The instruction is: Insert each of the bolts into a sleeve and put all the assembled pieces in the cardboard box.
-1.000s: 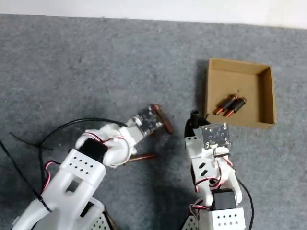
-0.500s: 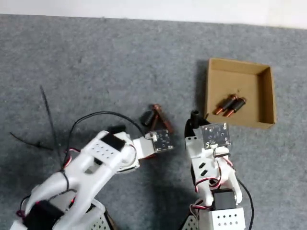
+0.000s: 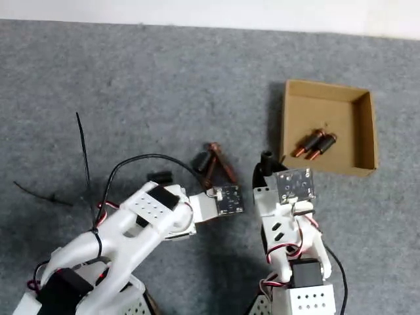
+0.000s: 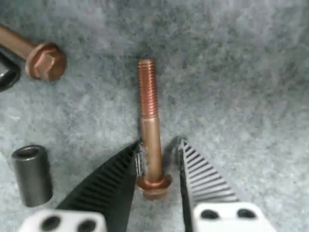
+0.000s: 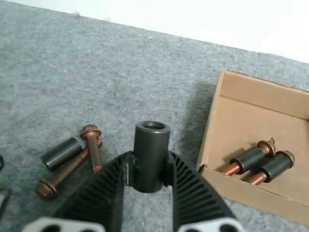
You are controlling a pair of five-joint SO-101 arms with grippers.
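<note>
Left arm has come down to the carpet since a second ago; right arm unchanged.

- Left gripper [image 4: 159, 144]: jaws narrow, straddling one bolt [image 4: 147, 106] lying flat on the carpet [image 3: 131, 85]. One jaw touches the shank, the other stands just off it. Not clamped.
- Right gripper [image 5: 147, 169]: clamped on a sleeve [image 5: 152, 145], upright, just short of the box's near corner.

Progress:
- Done: two assembled pieces [image 3: 314, 144] lie side by side inside the box.
- Left: mate this bolt with the held sleeve and box it.
- Also left: two more bolts [image 5: 91, 145] and a spare sleeve [image 5: 61, 153], farther from the box.
- Judged under halfway.
</note>
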